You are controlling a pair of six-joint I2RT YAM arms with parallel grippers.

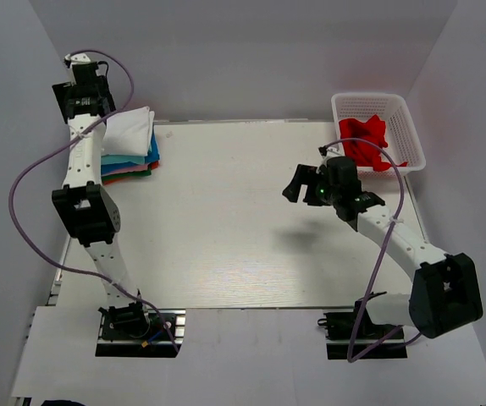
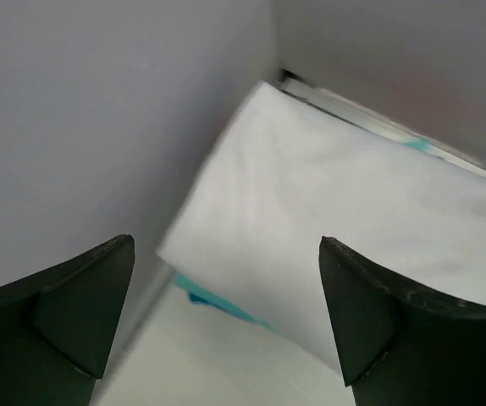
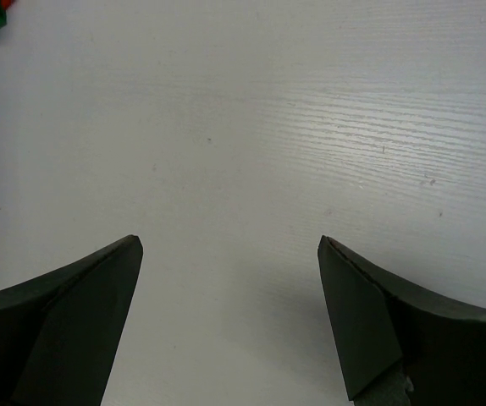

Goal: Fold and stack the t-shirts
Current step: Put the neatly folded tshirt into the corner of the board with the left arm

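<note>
Folded white t-shirt (image 1: pixel 129 128), smooth soft cloth, tops neat stack (image 1: pixel 129 167) of teal, blue, pink, green tees, far-left table (image 1: pixel 243 228) corner. Left gripper (image 2: pixel 226 245) wide apart, empty, well above it. Right gripper (image 3: pixel 230 241) spread too, over faint wood-grain tabletop. Crumpled red t-shirt (image 1: pixel 366 139) in white lattice basket (image 1: pixel 414 144).

Both are the same build really: the left arm (image 1: pixel 82 156) and right arm (image 1: pixel 400 237) have white tube links with chunky black joint blocks, a thin purple cable (image 1: pixel 12 201) looping loose along each, a tiny green light (image 1: pixel 322 200) on the right one, and matte black wedge-shaped fingers (image 2: pixel 74 313).
</note>
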